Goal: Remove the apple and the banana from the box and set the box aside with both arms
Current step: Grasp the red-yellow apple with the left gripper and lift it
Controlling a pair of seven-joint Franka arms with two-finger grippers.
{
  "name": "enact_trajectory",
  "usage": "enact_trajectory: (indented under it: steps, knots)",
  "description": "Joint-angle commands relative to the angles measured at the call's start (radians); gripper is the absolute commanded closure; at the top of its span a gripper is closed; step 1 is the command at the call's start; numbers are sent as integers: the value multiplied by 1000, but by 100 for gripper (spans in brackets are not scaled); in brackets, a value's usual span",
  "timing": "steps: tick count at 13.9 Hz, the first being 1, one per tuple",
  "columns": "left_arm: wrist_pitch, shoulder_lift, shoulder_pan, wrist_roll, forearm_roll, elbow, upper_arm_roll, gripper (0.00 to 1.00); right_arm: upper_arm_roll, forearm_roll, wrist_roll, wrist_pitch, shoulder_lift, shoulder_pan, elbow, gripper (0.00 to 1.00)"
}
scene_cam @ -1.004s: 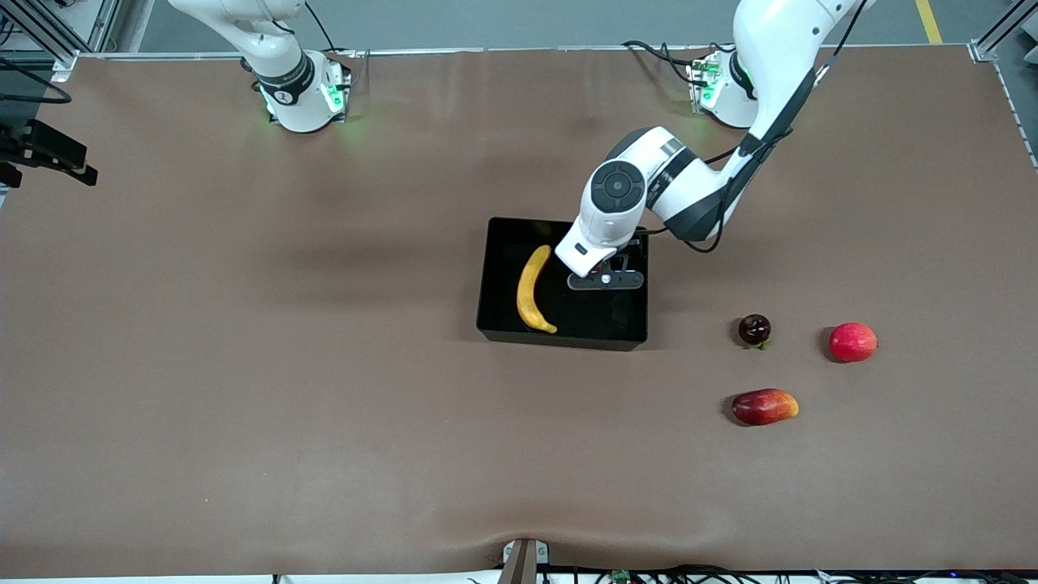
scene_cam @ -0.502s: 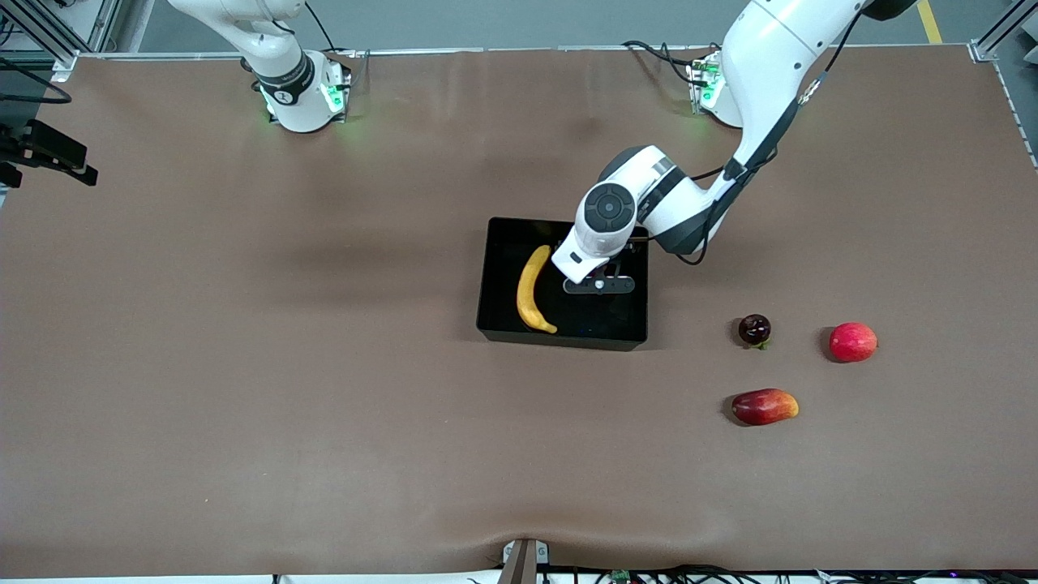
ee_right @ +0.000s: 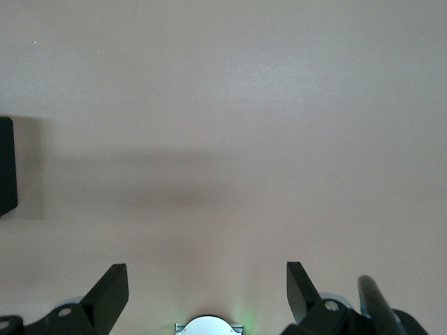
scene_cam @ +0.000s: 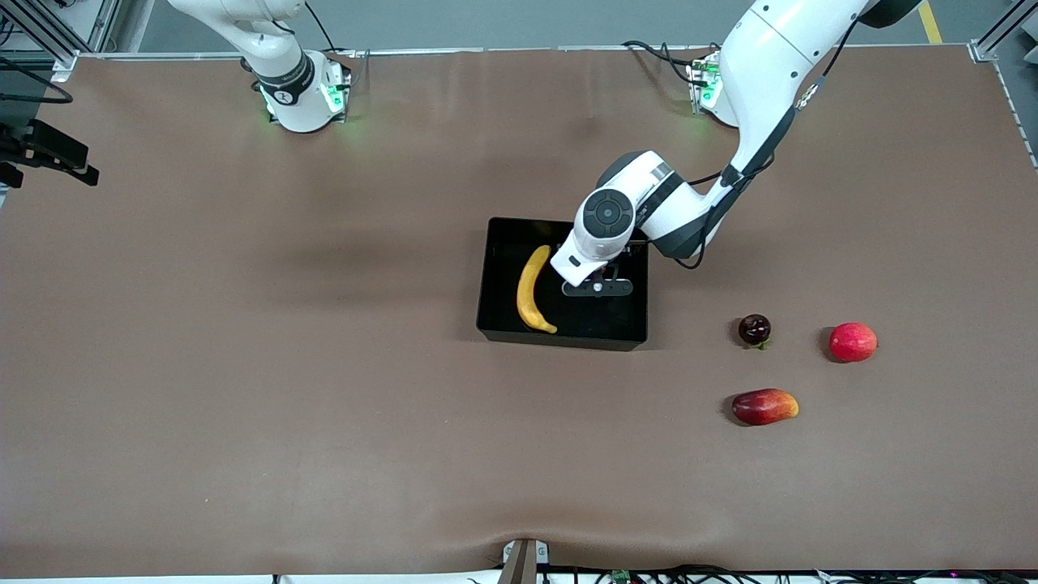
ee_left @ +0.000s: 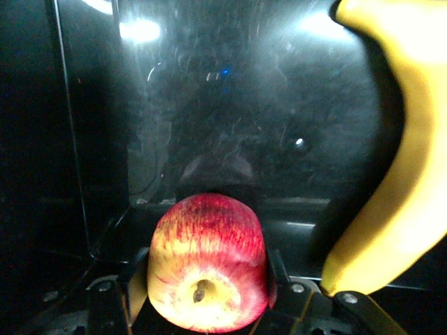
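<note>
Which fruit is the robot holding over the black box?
The small apple, red streaked with yellow, between the left gripper fingers above the box. The banana lies in the box; the other fruits sit on the table.

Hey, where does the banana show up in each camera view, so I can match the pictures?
Front view: the banana lies in the black tray, at the right arm's end of it.
Left wrist view: the banana curves along one edge, beside the apple in the left gripper.
Right wrist view: not in it.
Shared landmark: the tray's glossy floor.
</note>
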Motion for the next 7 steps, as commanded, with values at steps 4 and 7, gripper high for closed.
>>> enact_trajectory:
  steps: [4,7]
  knots:
    - [-299,-118,28,37,10,205,-2,100,14,1,-14,-3,48,17,5,0]
    - [-352,-184,123,77,0,244,-3,100,14,-22,-9,-19,161,61,11,0]
